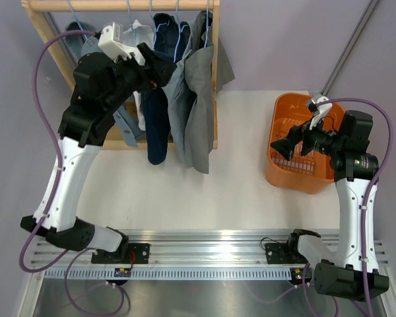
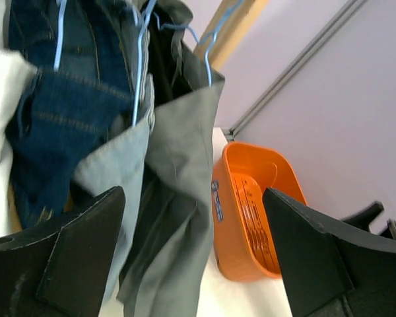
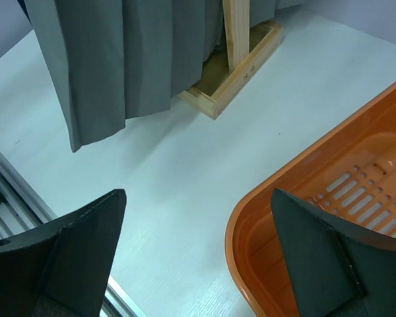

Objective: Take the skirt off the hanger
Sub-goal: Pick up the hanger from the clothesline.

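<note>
The grey skirt (image 1: 201,105) hangs at the right end of the wooden rack, on a light blue wire hanger (image 2: 209,63). In the left wrist view its grey folds (image 2: 185,152) fill the middle, right in front of the jaws. My left gripper (image 1: 166,69) is raised among the hanging clothes, just left of the skirt's top, and stands open (image 2: 191,195) with nothing between its fingers. My right gripper (image 1: 289,142) hovers open over the left rim of the orange basket, away from the rack. Its view shows the skirt's hem (image 3: 112,66) hanging above the table.
Dark denim (image 1: 160,125), a light blue garment (image 1: 178,99) and a white garment (image 1: 140,39) hang on the same wooden rack (image 1: 216,66), whose base frame (image 3: 241,72) rests on the table. An orange basket (image 1: 284,175) stands at the right. A metal rail (image 1: 211,254) runs along the near edge.
</note>
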{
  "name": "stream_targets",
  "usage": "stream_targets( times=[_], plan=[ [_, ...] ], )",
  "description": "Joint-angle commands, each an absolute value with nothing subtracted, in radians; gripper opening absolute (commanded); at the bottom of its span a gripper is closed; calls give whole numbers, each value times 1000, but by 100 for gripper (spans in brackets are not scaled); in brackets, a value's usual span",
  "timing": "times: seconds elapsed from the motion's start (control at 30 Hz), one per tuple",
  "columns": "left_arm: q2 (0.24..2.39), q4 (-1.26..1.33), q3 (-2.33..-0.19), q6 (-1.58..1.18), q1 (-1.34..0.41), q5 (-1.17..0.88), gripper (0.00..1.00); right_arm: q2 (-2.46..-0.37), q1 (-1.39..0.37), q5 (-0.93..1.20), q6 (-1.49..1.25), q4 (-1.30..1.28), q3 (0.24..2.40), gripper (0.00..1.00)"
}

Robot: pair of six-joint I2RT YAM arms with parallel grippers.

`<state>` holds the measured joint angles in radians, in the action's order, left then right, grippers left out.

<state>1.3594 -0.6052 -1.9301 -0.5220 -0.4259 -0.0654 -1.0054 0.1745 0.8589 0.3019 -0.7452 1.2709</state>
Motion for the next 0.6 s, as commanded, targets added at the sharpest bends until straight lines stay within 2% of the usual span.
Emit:
stream_targets(
  times=[0.0,0.27,0.57],
  plan=[
    [1455,-484,-2038,-526,-430,-23,86,-983,170,919,278,-701,1246,100],
    [1707,-371,-2213,-500,-430,-3,73,-960,170,956,226,-640,1192,99],
    [1775,-318,-2237,-400,-429,127,66,-928,170,954,222,-637,1144,99]
  ],
)
